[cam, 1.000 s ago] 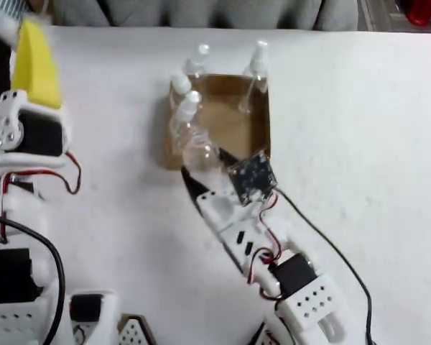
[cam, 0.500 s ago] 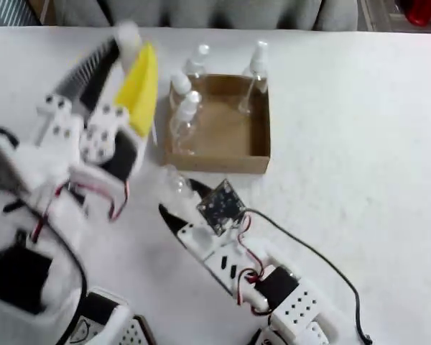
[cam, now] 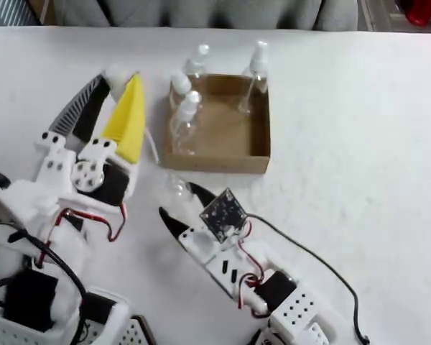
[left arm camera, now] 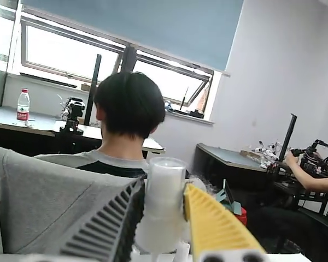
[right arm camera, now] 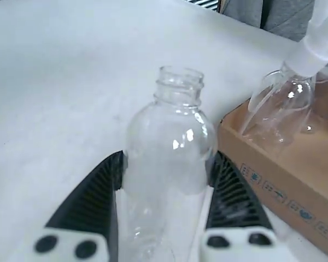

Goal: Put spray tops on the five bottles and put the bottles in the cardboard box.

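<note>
The right claw was closed round the belly of a clear bottle, its two black fingers pressed against the sides. The bottle's threaded neck was open and bare. In the high view this bottle stood on the table just beside the front wall of the cardboard box, at about seven o'clock from the box's middle. Four capped bottles were already in the box, three towards its ten o'clock corner and one near one o'clock.

The left claw was pinched shut on a white spray top, held between the yellow finger and the black one. What looked like the top's thin tube trailed below it. The top hung at about eleven o'clock from the open bottle, well apart from it.

The step in hand seemed to be capping the fifth bottle. To do it well, the right claw should hold the bottle firm and upright, without squeezing the soft wall out of shape. The left claw should bring the top directly over the neck, thread the tube in first, then lower it straight so the collar seats squarely. A tilted approach would likely catch the tube on the rim or knock the bottle against the box.
</note>
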Tool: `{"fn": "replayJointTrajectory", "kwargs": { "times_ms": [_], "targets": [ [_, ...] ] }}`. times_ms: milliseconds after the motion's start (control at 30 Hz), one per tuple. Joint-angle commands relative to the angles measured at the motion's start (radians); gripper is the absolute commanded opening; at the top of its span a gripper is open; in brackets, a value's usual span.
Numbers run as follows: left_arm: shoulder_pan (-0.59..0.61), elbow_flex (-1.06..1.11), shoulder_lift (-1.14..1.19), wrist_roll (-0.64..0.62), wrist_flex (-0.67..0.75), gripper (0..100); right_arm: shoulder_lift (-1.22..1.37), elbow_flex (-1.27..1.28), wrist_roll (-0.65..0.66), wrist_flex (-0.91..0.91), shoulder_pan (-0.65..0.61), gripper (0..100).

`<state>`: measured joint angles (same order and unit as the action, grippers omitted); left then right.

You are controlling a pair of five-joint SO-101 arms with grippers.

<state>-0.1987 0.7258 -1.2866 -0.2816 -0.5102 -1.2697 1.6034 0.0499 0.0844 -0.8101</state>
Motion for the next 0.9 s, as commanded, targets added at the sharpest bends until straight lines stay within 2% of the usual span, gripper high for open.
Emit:
{"fn": "replayJointTrajectory", "kwargs": {
  "times_ms": [0, 100, 267, 467, 667, 867],
  "targets": [
    [0.015, 0.071, -0.05, -0.015, 0.052, 2, -0.058, 0.008, 0.005, -0.022, -0.008, 1.5],
    [0.013, 0.103, -0.091, -0.021, 0.052, 2, -0.127, 0.031, 0.006, -0.015, -0.008, 1.5],
    [0.013, 0.143, -0.125, -0.101, 0.052, 2, -0.237, 0.072, 0.006, -0.01, -0.008, 1.5],
    [0.013, 0.144, -0.125, -0.103, 0.057, 2, -0.321, 0.069, 0.006, 0.108, -0.031, 1.5],
    [0.021, 0.126, -0.125, -0.101, 0.18, 2, -0.378, 0.071, 0.009, 0.2, -0.071, 1.5],
    [0.013, 0.034, -0.13, -0.103, 0.068, 2, -0.387, 0.071, 0.009, 0.206, -0.07, 1.5]
  ]
}}
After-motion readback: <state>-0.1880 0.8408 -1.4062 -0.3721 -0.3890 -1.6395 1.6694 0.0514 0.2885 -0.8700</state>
